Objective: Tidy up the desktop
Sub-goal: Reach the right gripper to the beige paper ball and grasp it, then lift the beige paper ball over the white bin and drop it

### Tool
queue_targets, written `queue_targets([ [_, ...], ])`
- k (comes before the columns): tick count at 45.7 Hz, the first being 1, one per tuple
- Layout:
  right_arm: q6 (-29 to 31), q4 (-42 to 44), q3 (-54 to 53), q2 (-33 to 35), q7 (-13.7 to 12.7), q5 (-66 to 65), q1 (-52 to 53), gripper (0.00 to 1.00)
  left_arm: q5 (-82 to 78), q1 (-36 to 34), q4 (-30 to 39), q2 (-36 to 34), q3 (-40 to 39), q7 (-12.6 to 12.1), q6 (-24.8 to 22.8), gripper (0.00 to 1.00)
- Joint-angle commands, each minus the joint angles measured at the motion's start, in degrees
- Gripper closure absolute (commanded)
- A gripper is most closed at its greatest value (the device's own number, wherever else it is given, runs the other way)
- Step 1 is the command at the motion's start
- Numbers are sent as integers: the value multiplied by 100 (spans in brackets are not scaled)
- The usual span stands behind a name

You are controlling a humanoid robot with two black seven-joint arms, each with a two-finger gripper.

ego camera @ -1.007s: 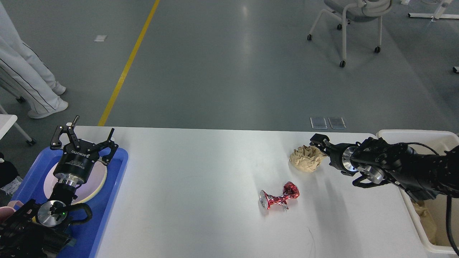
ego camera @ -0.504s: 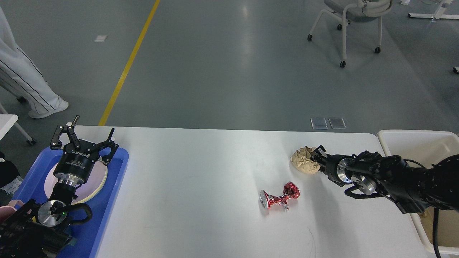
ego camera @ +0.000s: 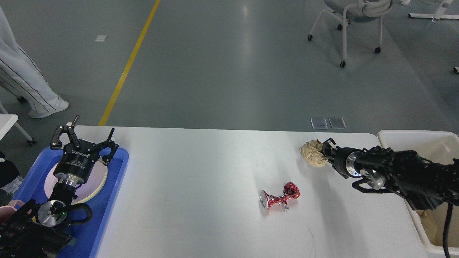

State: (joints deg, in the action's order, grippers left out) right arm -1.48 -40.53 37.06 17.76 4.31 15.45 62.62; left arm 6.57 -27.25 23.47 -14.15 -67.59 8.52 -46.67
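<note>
Crumpled paper wad, since raised off the tabletop and clamped by the right gripper, was judged light, soft, best pinched mid-body; crushed red can remained mid-tabletop; left gripper was spread, empty.

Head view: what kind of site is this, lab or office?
Probably a robot test lab or workshop hall: a bare grey floor with a yellow line, a wheeled chair standing loose, and a white desktop staged with a crushed can and a bin.
</note>
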Motion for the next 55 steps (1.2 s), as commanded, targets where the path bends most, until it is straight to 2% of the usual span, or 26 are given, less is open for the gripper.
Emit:
queue_targets([
  [1, 51, -472, 11, 499, 0, -59, 434, 100, 2, 1, -9, 0, 0, 0, 9, 2],
  [8, 244, -1403, 248, 1246, 0, -550, 1532, 100, 2, 1, 0, 0, 0, 0, 0, 2],
  [15, 1034, -2721, 634, 1774, 9, -1947, 3175, 100, 2, 1, 0, 0, 0, 0, 9, 2],
  [23, 1764, -4110, 1329, 1792, 9, -2248, 4679, 100, 2, 1, -9, 0, 0, 0, 0, 2],
  [29, 1897, -4990, 1453, 1748, 26, -2248, 5225, 100, 2, 1, 0, 0, 0, 0, 9, 2],
  [40, 1809, -4613, 1830, 1844, 18, -2283, 4954, 100, 2, 1, 0, 0, 0, 0, 0, 2],
  [44, 1756, -4148, 1884, 2134, 17, -2283, 4585, 100, 2, 1, 0, 0, 0, 0, 0, 2],
  [48, 1730, -3323, 1787, 2345, 26, -2292, 4041, 100, 2, 1, -9, 0, 0, 0, 9, 2],
  [55, 1458, -1259, 1550, 2504, 26, -2204, 2714, 100, 2, 1, -9, 0, 0, 0, 9, 2],
])
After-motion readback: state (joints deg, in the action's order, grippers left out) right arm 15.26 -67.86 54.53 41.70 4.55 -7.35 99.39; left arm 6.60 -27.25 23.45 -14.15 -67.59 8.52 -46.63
